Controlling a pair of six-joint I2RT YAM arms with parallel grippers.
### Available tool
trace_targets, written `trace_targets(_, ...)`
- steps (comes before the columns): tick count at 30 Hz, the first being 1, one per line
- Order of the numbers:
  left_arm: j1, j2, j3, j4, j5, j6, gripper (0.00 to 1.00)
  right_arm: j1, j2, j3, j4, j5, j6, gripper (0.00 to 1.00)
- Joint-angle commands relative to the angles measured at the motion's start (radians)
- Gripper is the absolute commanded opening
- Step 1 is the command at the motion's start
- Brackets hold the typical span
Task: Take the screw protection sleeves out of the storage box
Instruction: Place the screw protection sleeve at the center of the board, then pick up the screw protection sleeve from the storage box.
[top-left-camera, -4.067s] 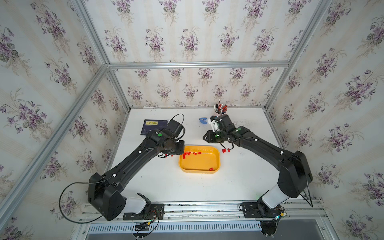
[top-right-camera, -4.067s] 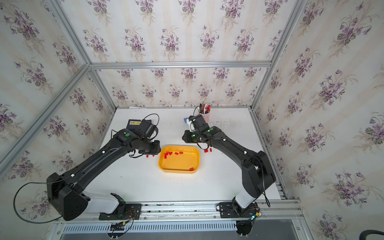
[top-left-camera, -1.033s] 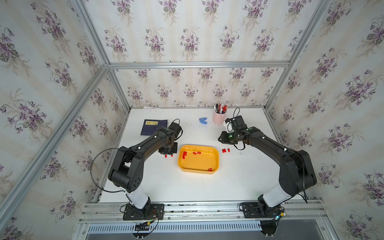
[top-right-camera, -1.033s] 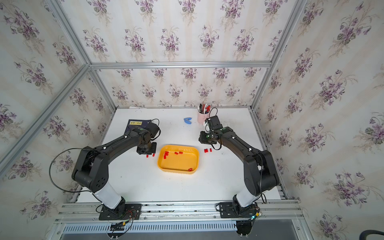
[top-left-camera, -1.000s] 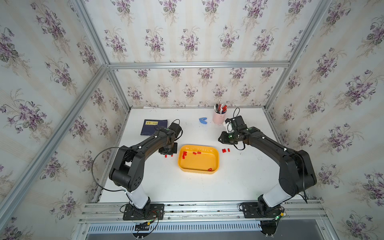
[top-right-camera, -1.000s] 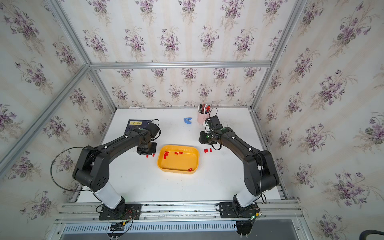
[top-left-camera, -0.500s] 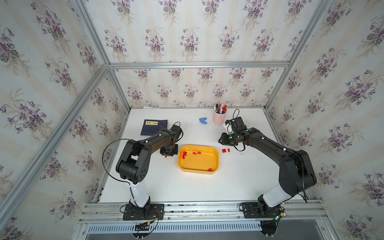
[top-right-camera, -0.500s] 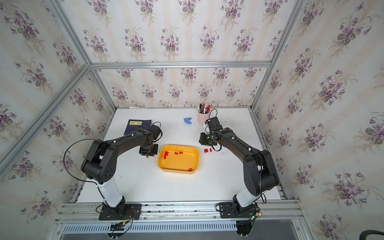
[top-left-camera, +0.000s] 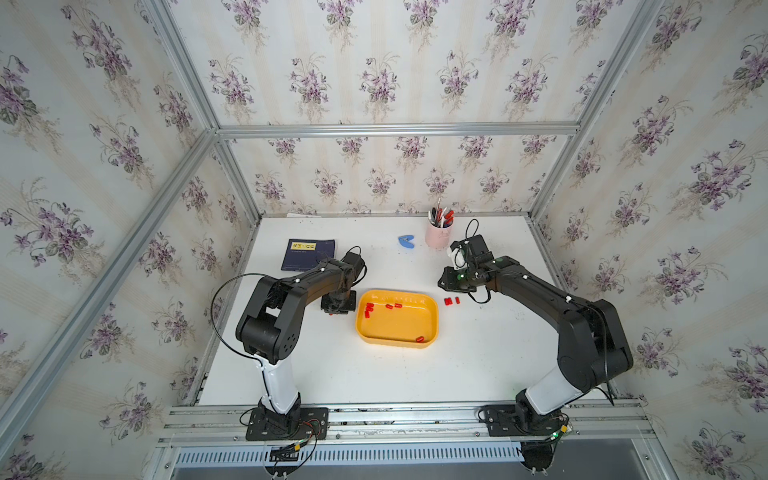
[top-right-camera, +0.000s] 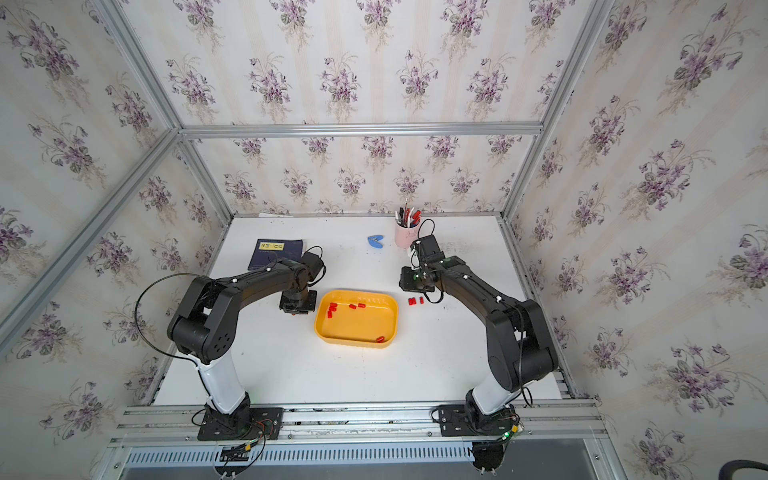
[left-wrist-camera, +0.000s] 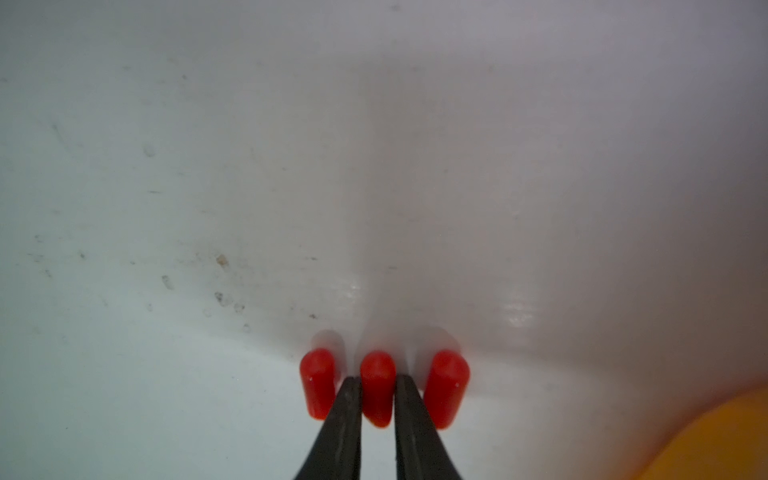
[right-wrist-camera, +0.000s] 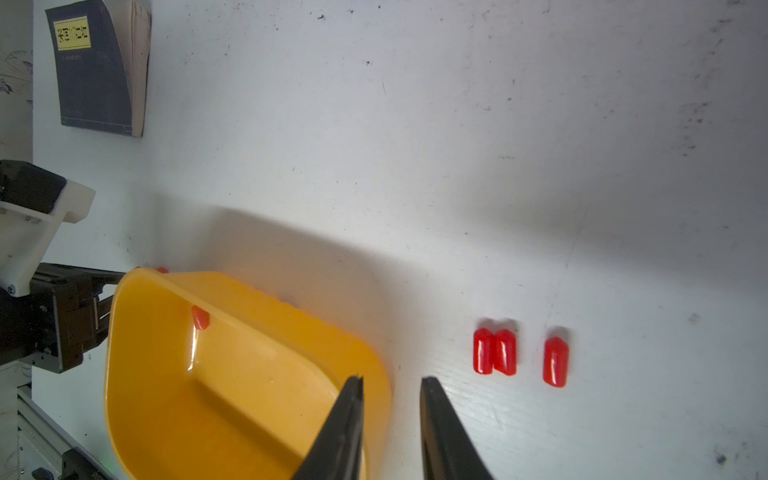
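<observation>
The storage box (top-left-camera: 399, 326), a shallow yellow tray, lies mid-table in both top views (top-right-camera: 357, 326), with several red screw protection sleeves (top-left-camera: 368, 309) inside. Just left of it my left gripper (top-left-camera: 338, 305) points down at the table. In the left wrist view its fingertips (left-wrist-camera: 351, 399) press both sides of a sleeve (left-wrist-camera: 377, 390) lying between two others (left-wrist-camera: 318, 384) (left-wrist-camera: 446, 386). My right gripper (right-wrist-camera: 390, 380) stands open and empty above the tray's right rim (right-wrist-camera: 374, 374). Three sleeves (right-wrist-camera: 494, 352) lie on the table right of the tray (top-left-camera: 451, 301).
A pink cup of pens (top-left-camera: 438, 239) and a small blue object (top-left-camera: 407, 241) stand at the back. A dark blue book (top-left-camera: 307, 253) lies back left, behind the left arm. The tray's corner (left-wrist-camera: 715, 440) is close beside the left gripper.
The left arm's elbow has folded in toward its base while its gripper came down at the tray's left side. The right arm has hardly moved in the last second.
</observation>
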Motion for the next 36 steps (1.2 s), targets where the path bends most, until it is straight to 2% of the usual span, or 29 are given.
trace_targets(1, 0.000, -0.008, 0.000, 0.009, 0.001, 0.003, 0.23, 0.000, 0.000, -0.004, 0.002, 0.005, -0.010, 0.29)
trace_targets(18, -0.001, -0.070, -0.001, -0.021, -0.011, -0.009, 0.26, 0.001, 0.000, -0.011, 0.008, -0.002, -0.007, 0.29)
trace_targets(24, -0.001, -0.171, 0.029, -0.080, -0.049, -0.031, 0.28, 0.027, -0.031, 0.016, 0.012, -0.035, -0.022, 0.29)
trace_targets(28, -0.014, -0.307, 0.026, -0.072, 0.023, -0.039, 0.32, 0.118, -0.024, 0.065, -0.013, -0.035, -0.040, 0.29)
trace_targets(31, -0.061, -0.375, 0.034, -0.064, 0.085, -0.019, 0.36, 0.141, -0.004, 0.073, -0.006, -0.069, 0.027, 0.29)
trace_targets(33, -0.100, -0.388, 0.049, -0.054, 0.137, 0.024, 0.38, 0.141, 0.004, 0.066, 0.012, -0.088, 0.056, 0.29)
trace_targets(36, -0.159, -0.378, 0.077, -0.046, 0.153, 0.103, 0.43, 0.141, 0.003, 0.073, 0.017, -0.064, 0.058, 0.29)
